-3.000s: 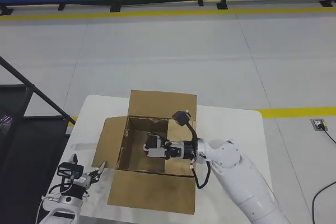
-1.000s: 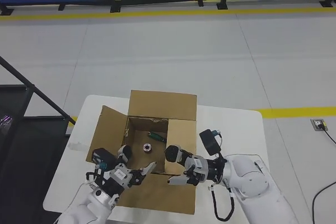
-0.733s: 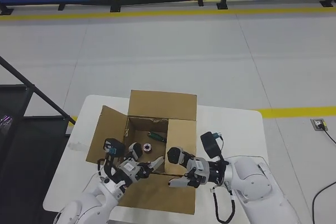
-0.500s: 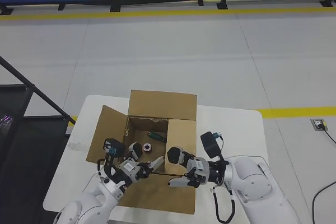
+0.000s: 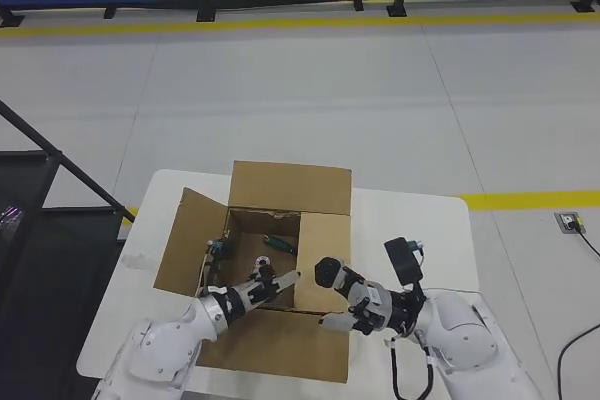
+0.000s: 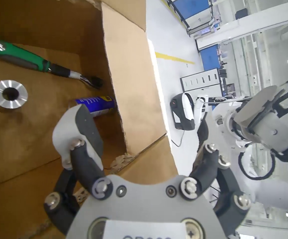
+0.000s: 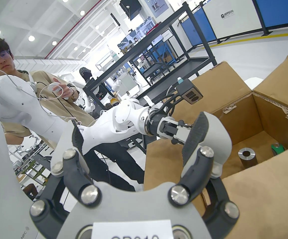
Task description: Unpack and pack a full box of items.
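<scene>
White table [image 5: 420, 215] w/ open cardboard box [image 5: 290, 185] sat on it.

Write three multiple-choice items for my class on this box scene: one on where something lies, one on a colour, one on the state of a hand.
1. Where does the metal ring lie? A on an outer flap; B on the bottom of the cardboard box; C outside the box.
2. What colour is the hand tool's handle? A green; B red; C yellow.
3. How is the left hand? A shut on the ring; B shut on the tool; C open, holding nothing.
Key: 1 B, the ring sits on the box bottom; 2 A, the grip is green and grey; 3 C, it stands spread with nothing in it.
</scene>
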`<state>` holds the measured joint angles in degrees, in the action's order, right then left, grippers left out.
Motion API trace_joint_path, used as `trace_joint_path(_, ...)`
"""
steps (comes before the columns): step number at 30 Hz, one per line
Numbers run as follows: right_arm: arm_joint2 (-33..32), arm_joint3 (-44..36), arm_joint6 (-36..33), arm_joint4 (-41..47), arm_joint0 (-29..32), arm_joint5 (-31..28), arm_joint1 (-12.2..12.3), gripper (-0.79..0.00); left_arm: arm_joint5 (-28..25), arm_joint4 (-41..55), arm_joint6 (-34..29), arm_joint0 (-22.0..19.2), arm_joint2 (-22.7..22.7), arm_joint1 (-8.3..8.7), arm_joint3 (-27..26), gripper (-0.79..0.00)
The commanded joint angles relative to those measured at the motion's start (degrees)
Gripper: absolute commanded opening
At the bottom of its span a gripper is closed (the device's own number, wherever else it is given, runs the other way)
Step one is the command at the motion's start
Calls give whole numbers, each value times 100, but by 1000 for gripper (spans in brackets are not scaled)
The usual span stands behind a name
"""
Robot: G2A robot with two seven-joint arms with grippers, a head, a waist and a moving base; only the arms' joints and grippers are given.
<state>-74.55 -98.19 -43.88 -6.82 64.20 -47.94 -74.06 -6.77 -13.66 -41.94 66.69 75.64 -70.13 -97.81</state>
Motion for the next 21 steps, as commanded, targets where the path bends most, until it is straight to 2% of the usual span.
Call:
trace_joint_path(1,-74,-28,37,9,121,-40,28,0,92,54,-105,-166,-117,-12,195,0)
trace_joint_path(13,-306,-42,196,137,489,-287,180,0,89,498,-204,-921,-911,-156,1172,0)
trace_joint_path(21,-292,-27,272,178,509,-335,252,0,-55,651,-69,-1056,-1038,-189,1210,0)
